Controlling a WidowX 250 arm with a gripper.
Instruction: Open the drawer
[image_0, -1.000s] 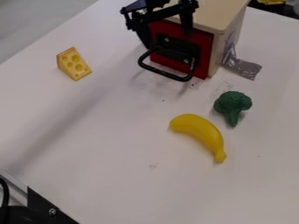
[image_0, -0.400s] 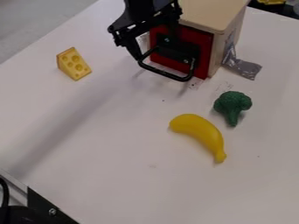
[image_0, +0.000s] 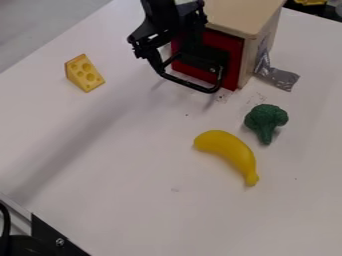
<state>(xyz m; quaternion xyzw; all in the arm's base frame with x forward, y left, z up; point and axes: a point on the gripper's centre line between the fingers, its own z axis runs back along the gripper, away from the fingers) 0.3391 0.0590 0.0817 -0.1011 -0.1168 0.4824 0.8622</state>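
Observation:
The black gripper (image_0: 176, 57) hangs at the top centre, open, over the left part of the drawer front. One finger comes down at the left end of the black handle (image_0: 190, 85); the other is in front of the red drawer front (image_0: 232, 56), behind the handle's bar. Whether either finger touches the handle, I cannot tell. The drawer front sits flush in the light wooden box (image_0: 244, 17), and its handle sticks out toward the camera. Part of the red front and the handle's mount are hidden behind the gripper.
A yellow cheese wedge (image_0: 84, 73) lies left of the box. Green broccoli (image_0: 265, 122) and a yellow banana (image_0: 229, 152) lie in front of it, to the right. Silver tape (image_0: 280, 78) runs from the box's right side onto the white table (image_0: 120, 165).
The gripper has moved left and lower over the drawer front, then slightly right, its left finger now near the handle's left end. Box, drawer and toys are where they were.

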